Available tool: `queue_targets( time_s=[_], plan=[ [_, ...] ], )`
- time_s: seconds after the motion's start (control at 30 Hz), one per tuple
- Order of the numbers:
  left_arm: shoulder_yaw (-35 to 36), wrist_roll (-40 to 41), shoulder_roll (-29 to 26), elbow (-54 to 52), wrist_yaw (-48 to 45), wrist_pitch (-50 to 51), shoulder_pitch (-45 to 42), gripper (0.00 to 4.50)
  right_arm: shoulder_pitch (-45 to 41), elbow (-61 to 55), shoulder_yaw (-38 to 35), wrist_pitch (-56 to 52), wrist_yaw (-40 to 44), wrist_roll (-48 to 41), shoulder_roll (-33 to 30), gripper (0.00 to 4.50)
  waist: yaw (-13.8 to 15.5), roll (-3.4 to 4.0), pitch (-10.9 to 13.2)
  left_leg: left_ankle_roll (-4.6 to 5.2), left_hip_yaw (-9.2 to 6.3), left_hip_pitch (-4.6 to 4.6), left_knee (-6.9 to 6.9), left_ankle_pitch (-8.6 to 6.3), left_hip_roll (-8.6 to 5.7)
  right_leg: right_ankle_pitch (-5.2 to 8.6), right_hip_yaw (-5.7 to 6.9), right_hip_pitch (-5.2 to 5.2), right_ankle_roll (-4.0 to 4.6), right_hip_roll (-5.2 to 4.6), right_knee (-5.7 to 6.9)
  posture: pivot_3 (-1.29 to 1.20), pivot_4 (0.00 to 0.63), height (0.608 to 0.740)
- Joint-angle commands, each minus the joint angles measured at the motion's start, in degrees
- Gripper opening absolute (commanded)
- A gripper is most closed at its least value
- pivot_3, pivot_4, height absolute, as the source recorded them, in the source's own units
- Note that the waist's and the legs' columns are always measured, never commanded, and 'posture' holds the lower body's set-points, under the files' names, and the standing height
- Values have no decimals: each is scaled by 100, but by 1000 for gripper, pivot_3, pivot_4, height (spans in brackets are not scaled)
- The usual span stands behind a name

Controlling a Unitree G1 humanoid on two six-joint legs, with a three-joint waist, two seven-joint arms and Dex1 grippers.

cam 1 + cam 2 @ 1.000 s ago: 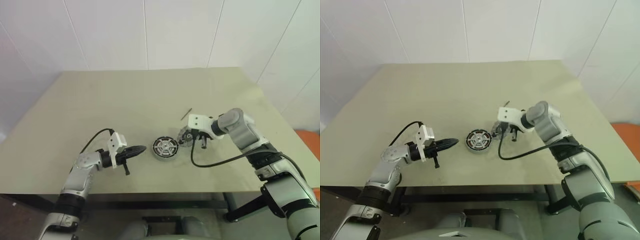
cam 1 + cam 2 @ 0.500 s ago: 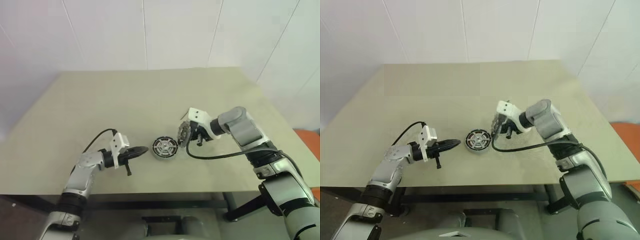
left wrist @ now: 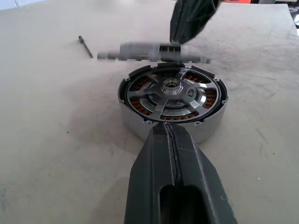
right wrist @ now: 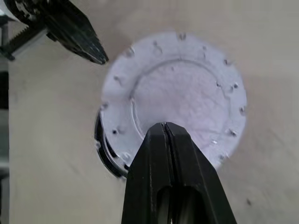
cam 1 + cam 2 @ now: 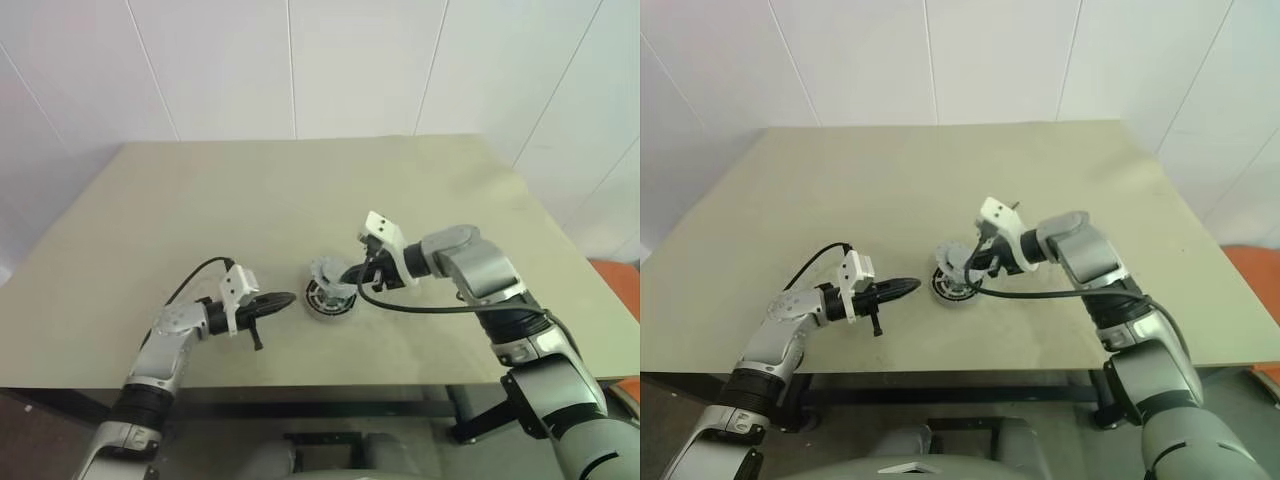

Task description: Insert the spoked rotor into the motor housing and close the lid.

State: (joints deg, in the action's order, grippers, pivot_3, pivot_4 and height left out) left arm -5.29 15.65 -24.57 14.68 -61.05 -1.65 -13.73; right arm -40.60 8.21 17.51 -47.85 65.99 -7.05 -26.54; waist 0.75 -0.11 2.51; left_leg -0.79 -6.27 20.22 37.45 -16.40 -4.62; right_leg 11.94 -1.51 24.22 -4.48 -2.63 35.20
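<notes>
The motor housing (image 3: 140, 126) is a round silver puck on the table, just in front of my left gripper (image 3: 170, 128), which is shut with nothing in it. The spoked rotor (image 3: 172, 95) lies inside the housing, with copper windings showing between its spokes. My right gripper (image 4: 164, 126) is shut on the top face of the lid (image 4: 182, 88), a flat pale disc. It holds the lid roughly level just above the housing (image 5: 330, 300), partly covering it. The lid (image 5: 326, 268) is not seated on the housing.
A small dark pin (image 3: 85, 46) lies on the beige table (image 5: 200, 200) beyond the housing. The right arm's black cable (image 5: 430, 308) loops over the table beside the housing. White walls border the table at the back.
My right gripper has moved left with the lid and rolled its wrist. The lid went from being held on edge beside the housing to being held roughly level over it. The left arm stayed still.
</notes>
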Motion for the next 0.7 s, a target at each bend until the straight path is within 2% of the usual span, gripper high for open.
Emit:
queue_targets(
  time_s=[0.03,0.43,0.57,0.7],
  plan=[
    [169,70,-61,-105,50,-69,-43,0,120,-317,-72,-31,-315,-121,116,32,0,0,0,0,1,1,1,0,0,0,0,1,0,0,0,0,0,740],
    [227,73,-90,-40,68,-58,-99,0,505,-161,-264,144,-1669,-162,818,32,-9,-4,-4,-1,1,-3,5,1,2,-2,0,1,2,4,8,0,0,740],
    [230,60,-77,-5,71,-65,-137,0,587,-299,-201,97,-1675,-198,666,906,-2,-10,-8,-1,1,-3,5,1,1,-2,0,0,2,4,7,0,0,740],
    [234,35,-55,18,69,-73,-156,0,639,-372,-166,81,-1702,-232,584,2314,-7,-9,-10,-1,2,-7,5,1,2,-2,0,-4,2,4,8,0,0,740]
  ],
)
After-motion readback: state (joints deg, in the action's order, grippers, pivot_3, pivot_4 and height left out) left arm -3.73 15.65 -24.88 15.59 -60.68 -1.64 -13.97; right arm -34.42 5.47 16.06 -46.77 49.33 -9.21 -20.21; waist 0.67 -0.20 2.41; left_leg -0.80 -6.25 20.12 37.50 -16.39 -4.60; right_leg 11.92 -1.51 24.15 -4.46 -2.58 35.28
